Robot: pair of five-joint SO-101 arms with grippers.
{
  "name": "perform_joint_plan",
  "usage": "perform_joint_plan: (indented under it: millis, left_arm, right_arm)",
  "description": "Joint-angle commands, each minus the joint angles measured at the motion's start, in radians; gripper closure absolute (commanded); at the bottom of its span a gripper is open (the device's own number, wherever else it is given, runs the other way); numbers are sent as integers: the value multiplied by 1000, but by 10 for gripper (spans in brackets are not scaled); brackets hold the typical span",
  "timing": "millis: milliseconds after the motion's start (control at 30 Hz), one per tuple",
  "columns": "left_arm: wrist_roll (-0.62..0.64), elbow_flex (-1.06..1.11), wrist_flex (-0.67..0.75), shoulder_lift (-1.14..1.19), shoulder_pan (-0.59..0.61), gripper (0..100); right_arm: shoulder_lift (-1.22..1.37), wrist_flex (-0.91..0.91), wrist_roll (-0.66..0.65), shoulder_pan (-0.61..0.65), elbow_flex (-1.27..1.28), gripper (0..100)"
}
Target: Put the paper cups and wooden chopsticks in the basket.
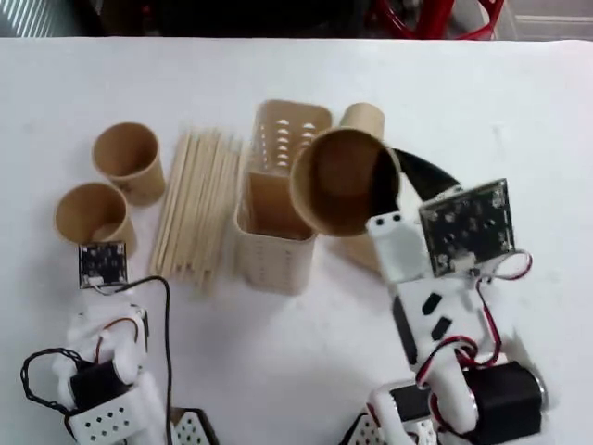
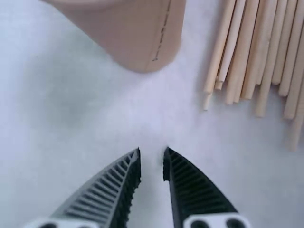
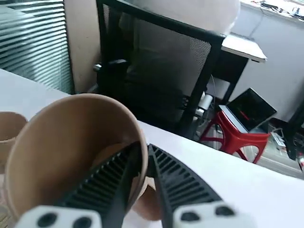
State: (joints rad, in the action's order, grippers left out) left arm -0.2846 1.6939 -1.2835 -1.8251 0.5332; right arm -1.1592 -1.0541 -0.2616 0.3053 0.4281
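Hanging tilted over the open top of the cream perforated plastic basket (image 1: 269, 264), the raised brown paper cup (image 1: 338, 181) shows its mouth to the high camera. It looks light and thin-walled, likely to dent under a hard squeeze and stiffest at the rolled rim. The rim therefore seems the sensible place to take it, one finger inside and one outside. That is how the right gripper (image 3: 142, 154) has it: its black ribbed jaws are nearly together, clenched on the cup wall at the lip. The pale wooden chopsticks (image 1: 195, 209) lie in a loose bundle on the white table (image 1: 463, 83) just beside the basket; they look stiff, light and apt to roll. Two other brown paper cups (image 1: 128, 159) stand upright beyond them. The left gripper (image 2: 152, 159) hangs low over bare table near the closer of those cups, jaws a narrow gap apart, grasping nothing
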Motion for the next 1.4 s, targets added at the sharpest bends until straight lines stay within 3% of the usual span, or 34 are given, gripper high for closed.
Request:
perform_joint_plan:
  millis: [0, 400, 767, 967, 1200, 1367]
  left_arm:
    - [-3, -2, 0, 7, 7, 901]
    - [-3, -2, 0, 7, 7, 901]
    - [-3, -2, 0, 7, 7, 901]
    - [-3, -2, 0, 7, 7, 901]
    - [-3, -2, 0, 7, 7, 901]
    - [-3, -2, 0, 7, 7, 901]
  right_arm:
    - [65, 33, 9, 105, -34, 981]
    - [364, 366, 9, 153, -29, 981]
    - [533, 417, 9, 36, -28, 981]
    - [611, 415, 9, 44, -28, 975]
    - [622, 407, 8, 44, -29, 786]
    - [555, 351, 2, 45, -35, 814]
